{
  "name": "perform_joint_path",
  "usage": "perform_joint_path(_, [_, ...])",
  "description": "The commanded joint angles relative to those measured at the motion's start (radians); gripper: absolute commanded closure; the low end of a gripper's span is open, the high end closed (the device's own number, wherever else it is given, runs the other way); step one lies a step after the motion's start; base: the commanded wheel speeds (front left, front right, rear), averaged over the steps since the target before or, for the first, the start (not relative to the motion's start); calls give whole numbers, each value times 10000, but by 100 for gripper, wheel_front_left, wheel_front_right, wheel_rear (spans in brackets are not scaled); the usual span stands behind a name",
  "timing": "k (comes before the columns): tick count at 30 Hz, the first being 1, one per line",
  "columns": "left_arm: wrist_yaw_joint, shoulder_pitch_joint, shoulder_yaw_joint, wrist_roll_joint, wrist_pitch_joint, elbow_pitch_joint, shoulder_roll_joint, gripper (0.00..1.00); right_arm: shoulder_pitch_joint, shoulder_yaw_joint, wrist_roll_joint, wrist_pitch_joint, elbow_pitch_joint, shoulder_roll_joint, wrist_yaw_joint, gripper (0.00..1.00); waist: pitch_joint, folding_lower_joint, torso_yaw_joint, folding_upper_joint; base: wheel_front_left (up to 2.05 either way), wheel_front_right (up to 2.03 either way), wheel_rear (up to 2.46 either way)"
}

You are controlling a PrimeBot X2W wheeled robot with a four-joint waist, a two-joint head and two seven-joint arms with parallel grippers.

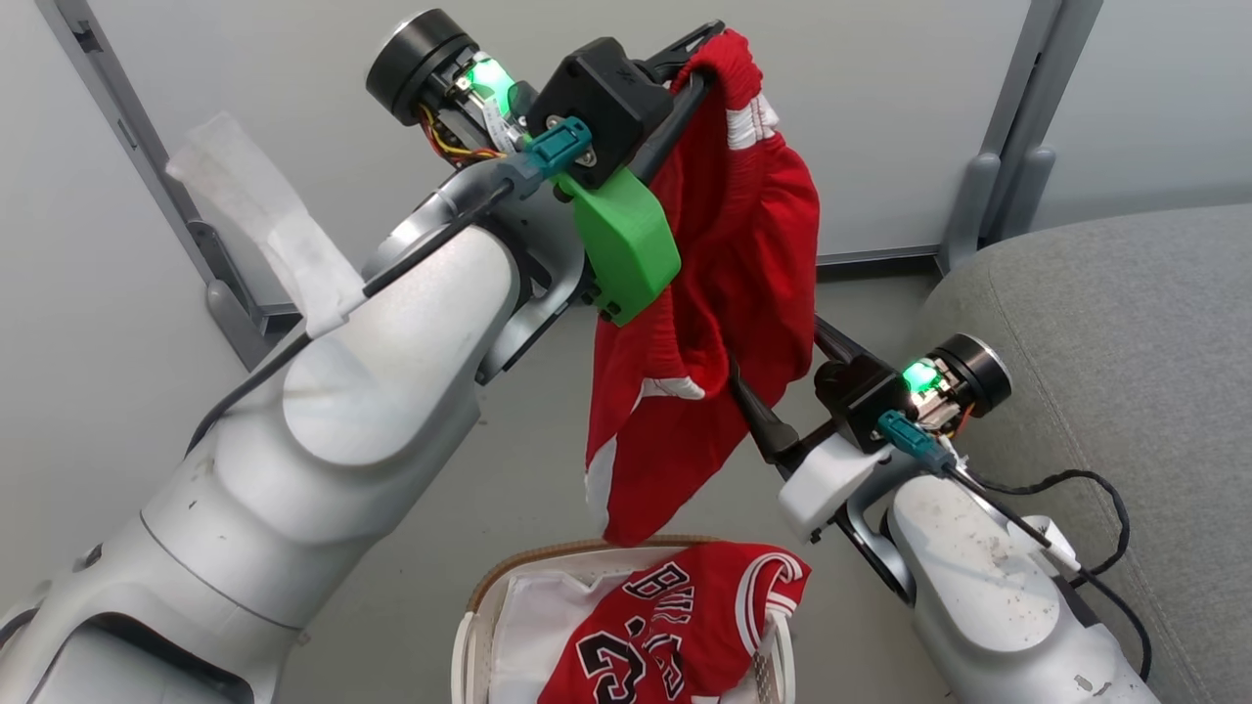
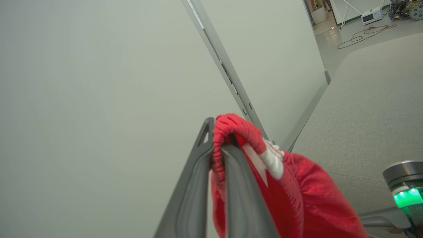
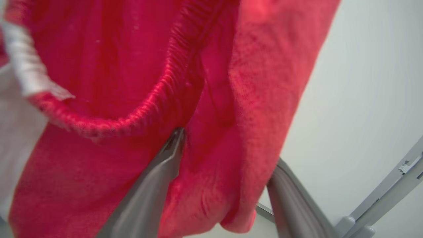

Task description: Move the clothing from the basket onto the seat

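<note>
Above the basket [image 1: 489,587], left pincer [image 2: 218,138] clamped on the elastic waistband of the red shorts [image 1: 724,293], held high so they hang over it; right pincer [image 3: 229,147] spread wide, fingers straddling a hanging fold, likely to steady it. Jersey [image 1: 675,626] lies in the basket. Seat [image 1: 1125,342] stands to the right, the likely drop point

We read black, white-edged letters on the red jersey [image 1: 675,626] in the basket [image 1: 468,626]: "BULLS", its last letters creased, with the number "23" under it. A small mark on the black housing [image 1: 606,88] is too small to read.
</note>
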Motion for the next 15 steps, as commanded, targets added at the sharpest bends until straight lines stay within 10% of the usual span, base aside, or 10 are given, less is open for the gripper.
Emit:
perform_joint_path(1, [-21,-142,-19,-33,-41,-91,-8,100,-200,31,181,-4,150,-39,-13,10,4,1,26,0,0,0,0])
perform_joint_path(2, [-21,-87,-41,-87,-34,-141,-12,100,-278,62,296,-4,263,-40,-13,62,7,1,41,0,0,0,0])
perform_joint_path(4, [-18,58,-8,-218,-14,-198,24,100,-355,166,391,-4,410,-37,-13,100,11,1,54,0,0,0,0])
perform_joint_path(10, [172,664,184,-548,-185,-332,220,96,-476,39,533,-4,394,-40,-14,100,28,1,0,0,0,0,0])
perform_joint_path(12, [268,937,212,-603,-416,-409,289,62,-478,-145,517,-4,341,-37,-14,100,43,1,-9,0,0,0,0])
perform_joint_path(14, [380,1316,306,-809,-633,-445,255,7,-458,-392,517,-4,316,-40,-14,100,52,1,3,0,0,0,0])
perform_joint_path(15, [420,1485,336,-896,-734,-452,251,0,-425,-556,502,-5,315,-37,-14,100,51,1,14,0,0,0,0])
